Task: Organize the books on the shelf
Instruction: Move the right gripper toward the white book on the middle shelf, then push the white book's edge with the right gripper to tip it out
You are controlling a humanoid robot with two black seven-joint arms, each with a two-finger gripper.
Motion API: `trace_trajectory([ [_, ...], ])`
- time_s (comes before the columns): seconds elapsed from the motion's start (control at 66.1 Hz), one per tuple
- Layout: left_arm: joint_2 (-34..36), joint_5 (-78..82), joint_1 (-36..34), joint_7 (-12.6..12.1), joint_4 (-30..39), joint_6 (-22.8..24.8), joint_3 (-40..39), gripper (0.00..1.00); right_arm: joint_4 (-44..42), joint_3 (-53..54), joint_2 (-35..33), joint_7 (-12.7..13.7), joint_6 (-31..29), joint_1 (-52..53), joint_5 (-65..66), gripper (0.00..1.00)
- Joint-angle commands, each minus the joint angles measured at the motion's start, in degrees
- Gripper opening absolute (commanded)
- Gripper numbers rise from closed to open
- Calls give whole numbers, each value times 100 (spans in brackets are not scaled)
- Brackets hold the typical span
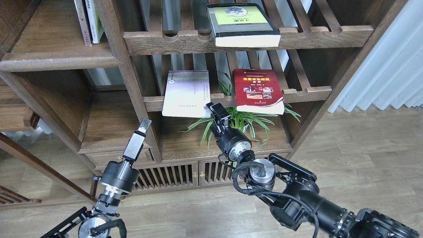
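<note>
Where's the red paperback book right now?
The red paperback book lies flat on the lower slatted rack, centre-right in the head view, above the green spider plant and right of the pale lavender-white book.

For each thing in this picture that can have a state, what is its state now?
Grey-black book: lying flat on the upper slatted rack, front edge overhanging.
Lavender-white book: lying flat on the lower rack, overhanging.
Red book: lying flat on the lower rack, overhanging.
Two upright books: standing on the solid shelf.
Cabinet doors: shut.
Left gripper: holding nothing, fingers indistinct.
Right gripper: holding nothing, just below the lavender-white book.
</note>
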State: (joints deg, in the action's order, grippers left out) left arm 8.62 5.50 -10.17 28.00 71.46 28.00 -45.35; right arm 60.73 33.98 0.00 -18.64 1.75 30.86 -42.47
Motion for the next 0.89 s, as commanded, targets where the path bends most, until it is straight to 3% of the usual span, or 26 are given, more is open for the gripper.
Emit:
trace_trajectory([
  [0.0,-88,4,-38,0,-36,0,8,100,-106,-129,0,1,1,192,-68,98],
  [0.635,-185,22,-47,0,-203,0,26,100,-255,-208,0,80,291,499,-807,87],
  [0.817,-203,22,-82,0,-247,0,26,100,-255,-357,0,423,317,596,-807,83],
  [0.878,-220,22,-99,0,-247,0,26,100,-255,-410,0,502,317,622,-807,78],
])
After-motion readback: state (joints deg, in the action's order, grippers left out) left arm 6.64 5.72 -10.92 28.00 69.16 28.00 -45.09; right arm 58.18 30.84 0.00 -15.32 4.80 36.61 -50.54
